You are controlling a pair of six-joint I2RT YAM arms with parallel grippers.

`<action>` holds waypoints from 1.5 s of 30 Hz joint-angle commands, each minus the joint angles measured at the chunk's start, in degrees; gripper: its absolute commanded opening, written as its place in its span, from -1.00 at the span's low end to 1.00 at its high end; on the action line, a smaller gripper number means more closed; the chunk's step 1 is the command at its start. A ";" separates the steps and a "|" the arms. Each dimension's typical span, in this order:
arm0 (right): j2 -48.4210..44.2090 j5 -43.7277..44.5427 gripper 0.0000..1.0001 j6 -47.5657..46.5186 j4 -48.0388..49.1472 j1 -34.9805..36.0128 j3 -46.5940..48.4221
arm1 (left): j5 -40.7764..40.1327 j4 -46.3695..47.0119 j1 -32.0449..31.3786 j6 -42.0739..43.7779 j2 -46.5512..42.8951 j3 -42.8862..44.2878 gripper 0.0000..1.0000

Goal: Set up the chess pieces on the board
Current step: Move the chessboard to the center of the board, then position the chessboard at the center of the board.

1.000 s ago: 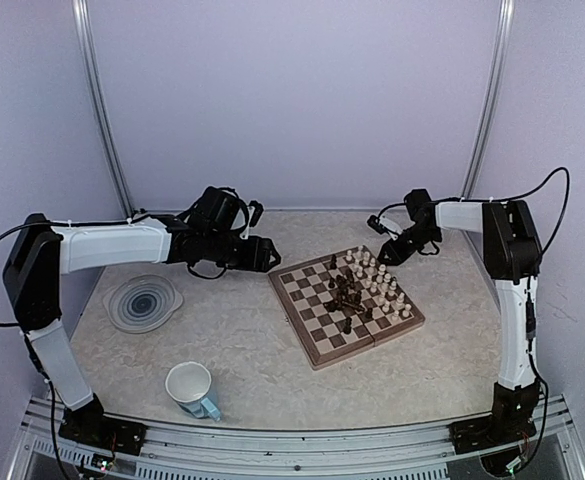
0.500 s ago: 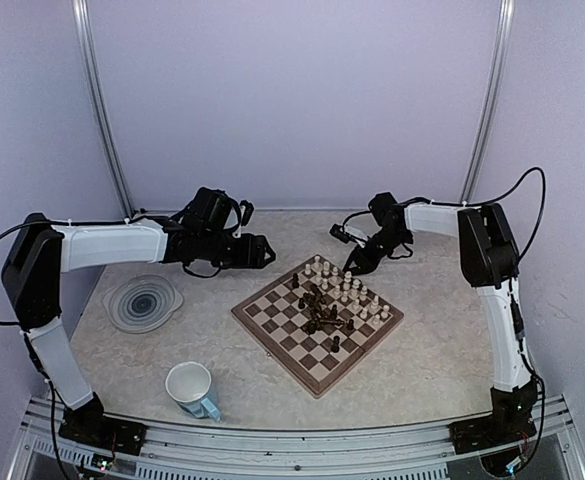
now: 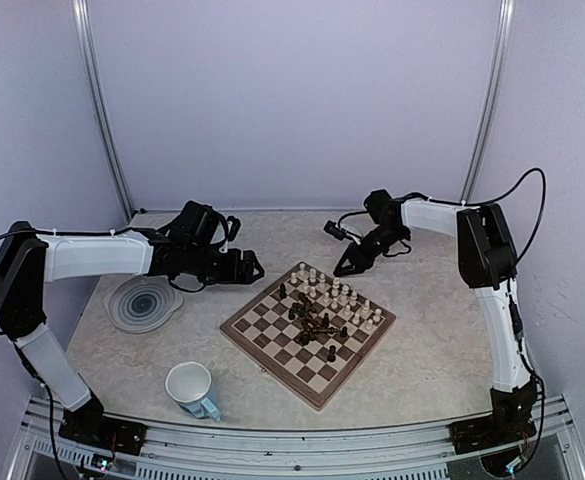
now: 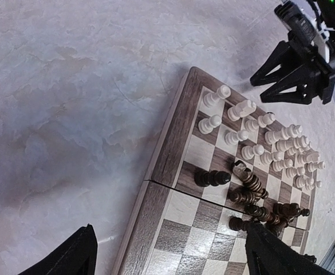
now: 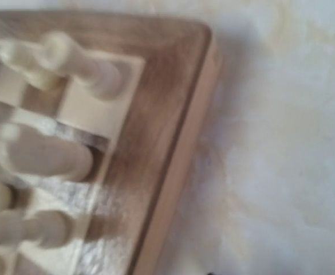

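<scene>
Left arm point(image 3: 97, 255) comes up from the near-left corner of the table point(image 3: 422, 370), elbow out at the left edge, white forearm running roughly level toward the middle. Left gripper point(image 3: 253, 267) hovers just beyond the board's far-left side, jaws spread wide, nothing in them. In its wrist view one fingertip point(image 4: 78, 252) is over bare table and the other is over the checkered squares. Right arm point(image 3: 487, 250) rises along the right edge, folds at the elbow and reaches back left. Right gripper point(image 3: 345, 267) is pitched down at the table just beyond the board's far corner, near the white rows. Its jaws are partly open; nothing seen in them. Its wrist view is a blurred close-up of a board corner with cream pieces on it. The board point(image 3: 272, 345) sits mid-table, turned so one corner points at the near edge. White pieces point(image 3: 340, 293) stand in rough rows along its far-right side. Dark pieces point(image 3: 317, 326) are heaped mid-board, several on their sides, a few standing apart. Grey swirl plate point(image 3: 144, 300) lies flat near the left edge. White mug point(image 3: 189, 385) with a blue handle stands upright by the near edge, mouth up.
</scene>
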 commanded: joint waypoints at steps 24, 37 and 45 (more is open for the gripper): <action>-50.61 -0.12 0.19 5.80 19.71 -15.75 -52.96 | 14.88 -1.77 -3.80 5.42 -0.97 -12.70 0.89; -52.07 -1.95 0.18 6.03 21.01 -21.36 -54.70 | 20.41 -1.62 -15.86 7.50 7.31 -2.35 0.80; -53.21 -3.74 0.19 5.20 21.30 -23.23 -55.98 | 15.55 -10.89 -15.93 11.46 5.66 4.46 0.79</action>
